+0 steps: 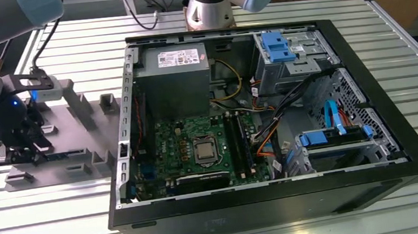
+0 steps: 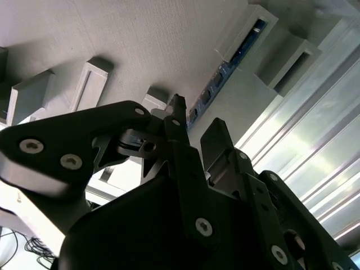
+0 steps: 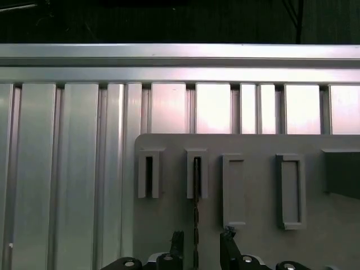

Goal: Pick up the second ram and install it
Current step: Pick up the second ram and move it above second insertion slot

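Note:
The second ram [image 3: 196, 211] stands on edge in the grey holder tray [image 1: 81, 131], one end held in a slotted post. In the second wrist view its blue board with black chips [image 2: 222, 73] runs from that post down toward the fingers. My gripper [image 3: 202, 243] is open and low over the tray [image 3: 315, 242], one finger on each side of the stick's near end, and I see no contact with it. In the exterior view the gripper [image 1: 23, 158] sits at the tray's left part, well left of the open computer case [image 1: 270, 117].
The green motherboard [image 1: 196, 146] with its long black slots [image 1: 238, 140] lies inside the case, below the grey power-supply box [image 1: 175, 77]. Cables and blue drive brackets [image 1: 332, 134] fill the case's right side. Several upright posts [image 1: 109, 103] rise from the tray. The table is ribbed aluminium [image 3: 67, 169].

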`<state>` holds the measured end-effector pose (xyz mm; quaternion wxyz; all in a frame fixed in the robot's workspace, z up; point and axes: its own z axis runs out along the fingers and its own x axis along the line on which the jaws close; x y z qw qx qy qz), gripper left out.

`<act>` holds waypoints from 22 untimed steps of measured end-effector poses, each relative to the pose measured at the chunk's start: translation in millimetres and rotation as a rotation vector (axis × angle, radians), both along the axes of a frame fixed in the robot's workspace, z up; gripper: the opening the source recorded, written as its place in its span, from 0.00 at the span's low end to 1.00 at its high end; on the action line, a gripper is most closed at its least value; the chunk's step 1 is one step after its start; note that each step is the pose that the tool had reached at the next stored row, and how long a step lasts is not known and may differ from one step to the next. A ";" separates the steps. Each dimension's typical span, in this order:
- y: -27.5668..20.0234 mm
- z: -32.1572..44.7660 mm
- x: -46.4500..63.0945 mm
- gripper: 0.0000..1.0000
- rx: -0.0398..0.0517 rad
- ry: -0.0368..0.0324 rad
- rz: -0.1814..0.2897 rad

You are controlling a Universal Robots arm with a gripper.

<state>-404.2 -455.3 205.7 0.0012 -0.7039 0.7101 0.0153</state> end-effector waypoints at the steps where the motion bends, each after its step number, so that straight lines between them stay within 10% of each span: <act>1: 0.0 -1.5 -0.1 0.38 0.0000 -0.0002 0.000; 22: -2.8 -13.0 -3.6 0.22 -0.0001 -0.0046 0.003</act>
